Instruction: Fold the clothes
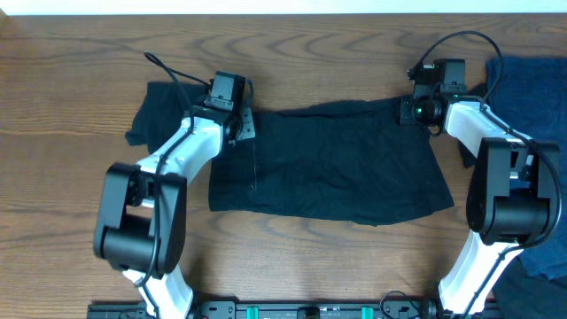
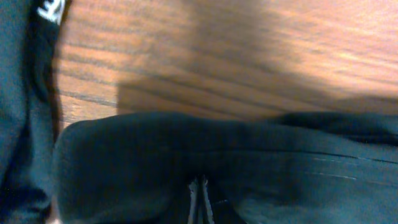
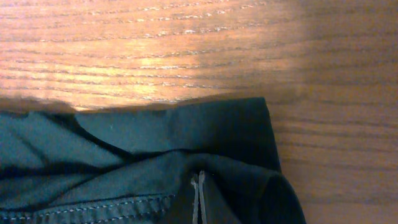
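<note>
A dark garment [image 1: 328, 164] lies spread flat across the middle of the wooden table. My left gripper [image 1: 239, 120] is shut on its far left corner; in the left wrist view the closed fingertips [image 2: 200, 190] pinch a fold of the dark cloth [image 2: 155, 162]. My right gripper [image 1: 409, 108] is shut on the far right corner; in the right wrist view the closed fingertips [image 3: 198, 183] pinch the cloth [image 3: 155, 137] near a stitched hem.
A second dark garment [image 1: 152, 108] lies crumpled at the far left behind my left arm. A blue cloth [image 1: 527, 84] lies at the right edge. Bare wood runs along the far side [image 1: 328, 53].
</note>
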Controlling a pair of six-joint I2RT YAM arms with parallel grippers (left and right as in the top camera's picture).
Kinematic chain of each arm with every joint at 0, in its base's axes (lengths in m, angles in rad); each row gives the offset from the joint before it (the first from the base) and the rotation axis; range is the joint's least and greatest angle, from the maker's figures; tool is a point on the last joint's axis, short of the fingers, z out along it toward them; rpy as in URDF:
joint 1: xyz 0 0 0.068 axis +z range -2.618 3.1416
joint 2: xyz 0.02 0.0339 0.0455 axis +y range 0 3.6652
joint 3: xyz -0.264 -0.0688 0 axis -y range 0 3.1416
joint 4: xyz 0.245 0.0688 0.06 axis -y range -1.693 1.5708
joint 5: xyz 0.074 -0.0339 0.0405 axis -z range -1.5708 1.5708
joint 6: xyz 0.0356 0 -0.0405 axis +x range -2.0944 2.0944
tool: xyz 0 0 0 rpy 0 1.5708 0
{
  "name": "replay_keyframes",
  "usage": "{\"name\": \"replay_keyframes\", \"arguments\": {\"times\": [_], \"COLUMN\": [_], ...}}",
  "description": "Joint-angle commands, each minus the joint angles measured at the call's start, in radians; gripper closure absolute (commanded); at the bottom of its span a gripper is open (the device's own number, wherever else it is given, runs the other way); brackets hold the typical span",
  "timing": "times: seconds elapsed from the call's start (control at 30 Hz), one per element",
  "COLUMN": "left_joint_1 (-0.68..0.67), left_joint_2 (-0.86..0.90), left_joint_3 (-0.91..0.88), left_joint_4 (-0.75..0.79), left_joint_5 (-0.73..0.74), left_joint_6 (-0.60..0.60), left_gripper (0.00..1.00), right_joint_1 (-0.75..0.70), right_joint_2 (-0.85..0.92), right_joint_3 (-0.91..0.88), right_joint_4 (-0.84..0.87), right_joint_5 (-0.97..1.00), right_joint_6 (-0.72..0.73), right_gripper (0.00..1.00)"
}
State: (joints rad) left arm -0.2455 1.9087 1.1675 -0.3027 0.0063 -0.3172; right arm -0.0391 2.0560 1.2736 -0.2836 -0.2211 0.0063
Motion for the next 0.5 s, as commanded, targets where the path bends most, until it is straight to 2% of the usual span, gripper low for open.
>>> {"name": "replay_keyframes", "arguments": {"times": [0.0,0.23,0.47], "left_joint_1": [0.017,0.031,0.03], "left_joint_2": [0.055,0.025,-0.193], "left_joint_3": [0.008,0.013,0.014], "left_joint_4": [0.003,0.032,-0.03], "left_joint_5": [-0.027,-0.026,-0.025], "left_joint_6": [0.011,0.114,0.122], "left_gripper": [0.94,0.94,0.94], "right_joint_1": [0.006,0.006,0.016], "right_joint_2": [0.045,0.012,-0.199], "right_joint_3": [-0.006,0.015,0.039], "right_joint_4": [-0.004,0.005,-0.048], "right_joint_5": [0.01,0.0,-0.127], "right_joint_6": [-0.022,-0.023,-0.023], "right_gripper": [0.99,0.96,0.93]}}
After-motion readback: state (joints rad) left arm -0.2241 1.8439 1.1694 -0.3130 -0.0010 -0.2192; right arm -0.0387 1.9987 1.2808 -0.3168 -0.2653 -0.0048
